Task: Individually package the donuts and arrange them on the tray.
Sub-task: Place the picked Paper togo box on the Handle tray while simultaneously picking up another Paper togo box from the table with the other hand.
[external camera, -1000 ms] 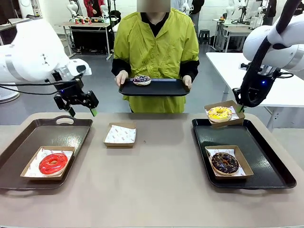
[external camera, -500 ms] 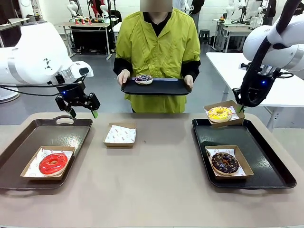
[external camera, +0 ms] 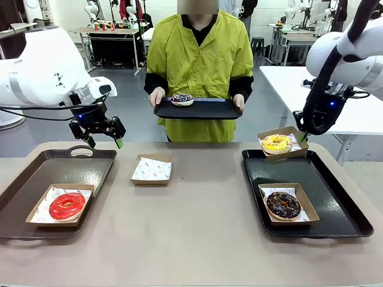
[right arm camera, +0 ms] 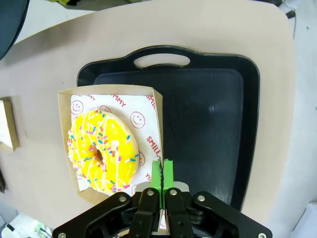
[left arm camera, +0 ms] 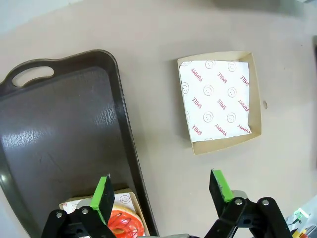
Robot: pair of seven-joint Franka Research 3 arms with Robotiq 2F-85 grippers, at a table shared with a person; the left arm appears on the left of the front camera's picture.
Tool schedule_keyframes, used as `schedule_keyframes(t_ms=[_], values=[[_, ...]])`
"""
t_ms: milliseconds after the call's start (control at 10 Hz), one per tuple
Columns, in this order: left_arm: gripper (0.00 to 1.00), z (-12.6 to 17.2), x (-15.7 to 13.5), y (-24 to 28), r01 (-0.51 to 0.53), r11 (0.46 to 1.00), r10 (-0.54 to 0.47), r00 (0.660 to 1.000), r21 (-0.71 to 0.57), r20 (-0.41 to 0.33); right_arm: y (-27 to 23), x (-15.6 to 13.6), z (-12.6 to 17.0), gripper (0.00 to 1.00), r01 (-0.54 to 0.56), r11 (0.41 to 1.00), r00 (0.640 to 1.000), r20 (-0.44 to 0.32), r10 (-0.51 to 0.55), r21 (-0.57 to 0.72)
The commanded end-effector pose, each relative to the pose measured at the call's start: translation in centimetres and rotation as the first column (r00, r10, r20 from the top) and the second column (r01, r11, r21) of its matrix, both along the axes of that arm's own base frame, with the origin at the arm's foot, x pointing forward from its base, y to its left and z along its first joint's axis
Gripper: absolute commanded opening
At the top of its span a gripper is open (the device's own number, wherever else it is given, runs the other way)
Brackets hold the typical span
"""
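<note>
Beige desk: the yellow donut (external camera: 276, 143) hangs boxed above the far-left corner of the right tray (external camera: 335, 197). The right gripper (right arm camera: 162, 171), pinched tight, seemingly grips the box (right arm camera: 109, 89) wall to place it. The left gripper (left arm camera: 162, 183) hovers wide, free for the purple donut (external camera: 182, 99).

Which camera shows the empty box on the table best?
The left wrist view: the empty box lies whole, seen from above, printed paper readable. The front view shows it small and slanted; the right wrist view, just an edge.
</note>
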State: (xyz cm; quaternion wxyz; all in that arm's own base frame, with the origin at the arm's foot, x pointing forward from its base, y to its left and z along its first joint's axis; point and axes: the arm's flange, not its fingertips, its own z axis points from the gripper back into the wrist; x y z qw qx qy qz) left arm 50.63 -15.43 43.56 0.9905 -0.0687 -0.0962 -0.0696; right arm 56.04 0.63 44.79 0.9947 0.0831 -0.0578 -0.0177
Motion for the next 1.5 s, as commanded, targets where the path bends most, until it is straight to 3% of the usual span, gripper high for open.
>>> schedule_keyframes(t_ms=[0,600,1400], values=[[1.0,-0.6,1.2,-1.1,0.014,1.0,-0.014,1.0,0.027,-0.017,-0.5,0.3,-0.6,0.01,0.009,1.0,1.0,-0.013,-0.009,-0.014],[1.0,-3.3,6.4,-6.2,-0.004,0.996,0.008,0.999,0.092,-0.046,-3.6,1.9,-3.7,0.01,0.046,0.999,0.998,-0.041,-0.045,0.0],[1.0,-7.8,8.7,-8.9,0.001,0.993,0.017,0.988,0.119,-0.151,-3.9,4.4,-8.5,0.01,0.042,0.999,0.995,-0.086,-0.042,0.0]])
